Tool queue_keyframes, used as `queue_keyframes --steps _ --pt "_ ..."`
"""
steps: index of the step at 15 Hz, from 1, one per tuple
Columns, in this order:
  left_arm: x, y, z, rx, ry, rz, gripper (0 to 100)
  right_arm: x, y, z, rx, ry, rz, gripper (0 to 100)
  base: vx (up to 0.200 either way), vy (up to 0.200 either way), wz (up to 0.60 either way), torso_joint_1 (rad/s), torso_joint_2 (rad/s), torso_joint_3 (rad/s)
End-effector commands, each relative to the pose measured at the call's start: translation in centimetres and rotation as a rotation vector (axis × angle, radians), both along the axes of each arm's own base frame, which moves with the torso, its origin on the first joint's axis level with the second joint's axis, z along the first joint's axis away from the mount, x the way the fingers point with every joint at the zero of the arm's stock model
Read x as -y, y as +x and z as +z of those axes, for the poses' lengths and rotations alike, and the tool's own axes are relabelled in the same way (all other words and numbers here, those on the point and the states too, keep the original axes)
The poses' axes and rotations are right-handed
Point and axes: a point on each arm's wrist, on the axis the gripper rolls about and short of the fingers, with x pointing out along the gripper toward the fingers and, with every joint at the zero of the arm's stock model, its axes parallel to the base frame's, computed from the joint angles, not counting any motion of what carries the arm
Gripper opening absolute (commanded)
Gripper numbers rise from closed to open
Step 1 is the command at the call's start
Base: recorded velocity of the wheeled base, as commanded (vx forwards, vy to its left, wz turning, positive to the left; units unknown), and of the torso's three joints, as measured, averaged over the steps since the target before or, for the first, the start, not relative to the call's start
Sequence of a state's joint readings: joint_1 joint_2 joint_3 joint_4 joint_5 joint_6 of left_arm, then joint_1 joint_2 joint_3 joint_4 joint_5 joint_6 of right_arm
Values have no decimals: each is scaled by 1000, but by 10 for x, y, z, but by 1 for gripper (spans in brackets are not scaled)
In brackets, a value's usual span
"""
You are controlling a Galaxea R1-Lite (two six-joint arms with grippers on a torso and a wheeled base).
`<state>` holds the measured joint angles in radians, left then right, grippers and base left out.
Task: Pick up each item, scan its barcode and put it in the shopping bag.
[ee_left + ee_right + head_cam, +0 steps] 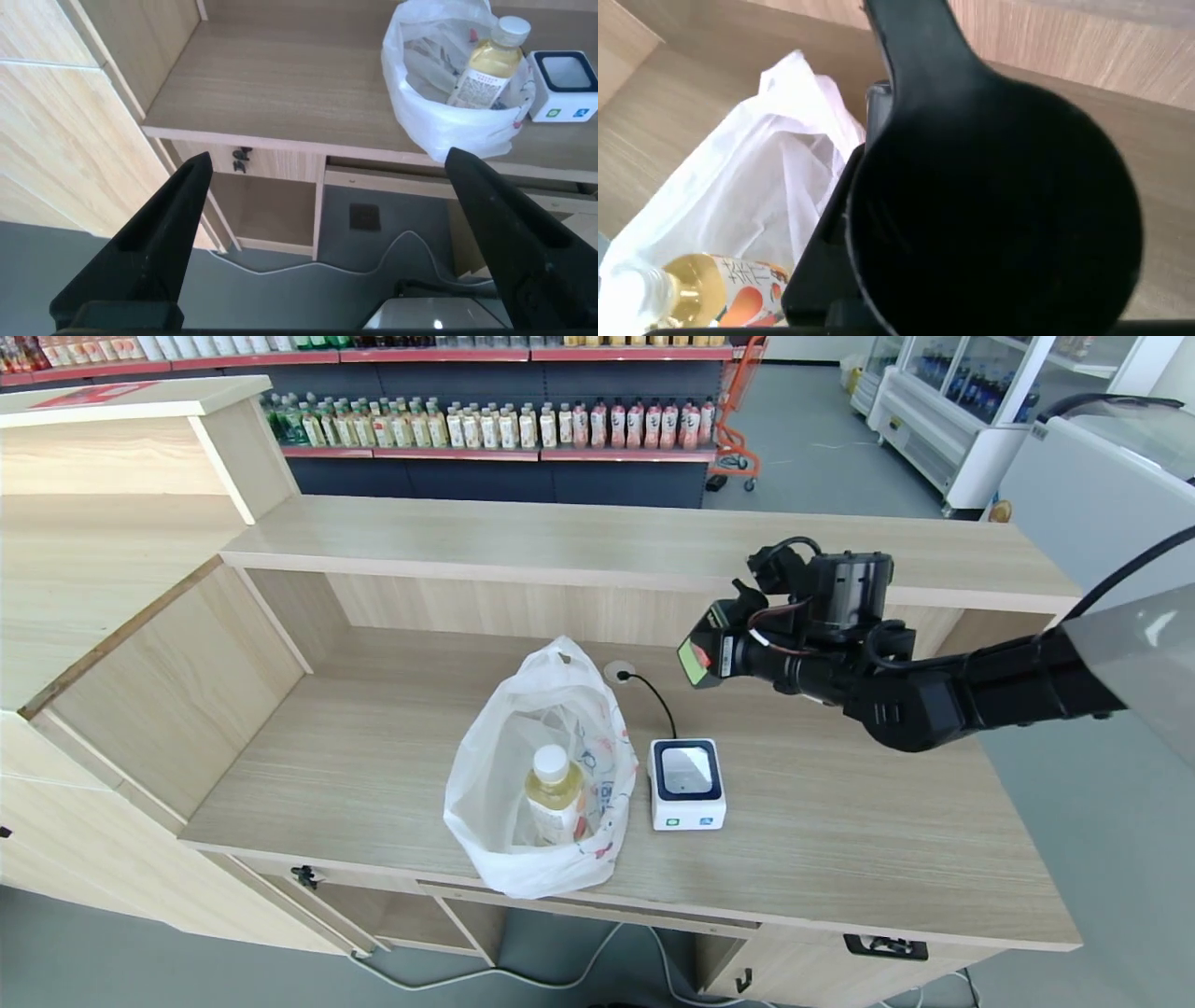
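Note:
A white plastic shopping bag (537,775) stands open on the wooden counter (355,756), with a bottle of yellow drink (553,793) upright inside. The white barcode scanner (687,782) sits right beside the bag, window up. My right gripper (724,649) hangs above the counter, behind and right of the scanner, shut on a dark item with a green and red label (698,658). In the right wrist view that dark item (990,205) fills the middle, with the bag (775,177) and bottle (691,289) in plain sight at its left. My left gripper (327,243) is open, high in front of the counter's near edge, far from the bag (439,93).
A black cable runs from the scanner to a hole (618,670) in the counter. A raised ledge (653,546) closes the back and a wooden side wall (187,681) the left. Store shelves with bottles (485,425) and freezers stand beyond.

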<state>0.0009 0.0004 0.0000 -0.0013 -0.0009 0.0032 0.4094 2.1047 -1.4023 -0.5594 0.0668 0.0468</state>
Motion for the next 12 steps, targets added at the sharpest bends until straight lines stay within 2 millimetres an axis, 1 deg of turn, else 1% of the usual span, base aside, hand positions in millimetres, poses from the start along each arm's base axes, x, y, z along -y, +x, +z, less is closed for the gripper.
queue_keyframes --steps 1,3,5,8,9,11,12 --pt "0 0 0 1 1 -2 100 2 -22 37 55 28 16 0 0 200 0 22 12 2" --pt "0 0 0 1 3 -2 100 -4 -27 30 23 28 33 0 0 0 0 0 0 0" --pt "0 0 0 1 3 -2 100 -5 -25 6 -34 -6 35 0 0 0 0 0 0 0" --pt "0 0 0 1 3 -2 100 -10 -16 -37 -122 -82 38 0 0 0 0 0 0 0" --pt "0 0 0 1 3 -2 100 -12 -13 -48 -133 -116 46 0 0 0 0 0 0 0" --pt "0 0 0 2 3 0 100 -16 -5 -63 -130 -142 59 0 0 0 0 0 0 0" --pt "0 0 0 1 3 -2 100 -24 1 -78 -119 -144 69 0 0 0 0 0 0 0"
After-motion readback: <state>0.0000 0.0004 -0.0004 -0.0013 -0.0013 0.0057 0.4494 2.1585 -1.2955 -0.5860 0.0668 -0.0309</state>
